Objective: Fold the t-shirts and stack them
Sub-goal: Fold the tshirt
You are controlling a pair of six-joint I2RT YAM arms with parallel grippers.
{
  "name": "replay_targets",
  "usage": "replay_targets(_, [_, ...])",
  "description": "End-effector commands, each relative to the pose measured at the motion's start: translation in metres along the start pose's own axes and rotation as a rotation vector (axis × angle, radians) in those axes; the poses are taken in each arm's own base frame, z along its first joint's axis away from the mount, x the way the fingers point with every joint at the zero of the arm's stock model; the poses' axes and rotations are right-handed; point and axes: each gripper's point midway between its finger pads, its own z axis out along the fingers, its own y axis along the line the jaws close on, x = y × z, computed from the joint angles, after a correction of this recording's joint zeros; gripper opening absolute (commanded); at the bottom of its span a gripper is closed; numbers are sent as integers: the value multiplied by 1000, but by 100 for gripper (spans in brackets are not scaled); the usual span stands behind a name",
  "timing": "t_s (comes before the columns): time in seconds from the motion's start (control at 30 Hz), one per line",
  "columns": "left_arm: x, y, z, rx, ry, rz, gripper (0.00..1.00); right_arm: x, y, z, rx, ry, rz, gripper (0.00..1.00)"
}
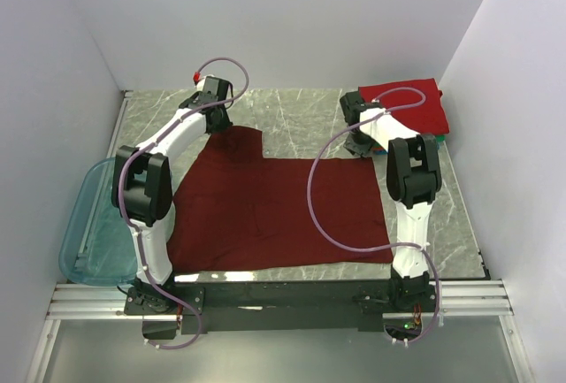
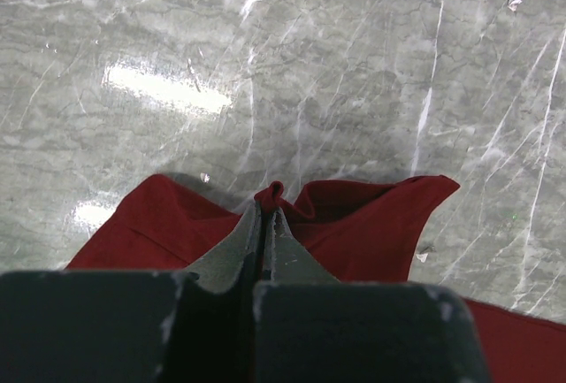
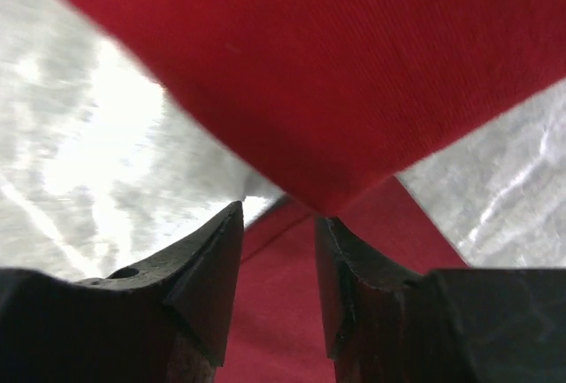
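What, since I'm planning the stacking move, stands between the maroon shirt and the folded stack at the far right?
Nothing lies on the table between them; bare marble separates the shirt from the stack. Only the right arm hangs over that gap, jaws apart at the shirt's far right corner.

Plain white walls (image 1: 265, 11) enclosed a grey marble-patterned table (image 1: 301, 122); overhead light glared off its polished top.

Top cam looks down from up high at the near edge, over the whole table (image 1: 301, 122). Wrist cams hover right up close, and all three share the maroon t-shirt (image 1: 265, 210).
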Motion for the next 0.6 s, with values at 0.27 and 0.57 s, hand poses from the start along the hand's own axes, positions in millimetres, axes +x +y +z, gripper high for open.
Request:
replay_targets(0.27, [-23, -12, -21, 59, -72, -51, 0, 16, -25, -4, 117, 67, -8, 50])
replay_targets(0.57, [-25, -10, -24, 52, -80, -54, 0, 30, -35, -9, 113, 116, -29, 47])
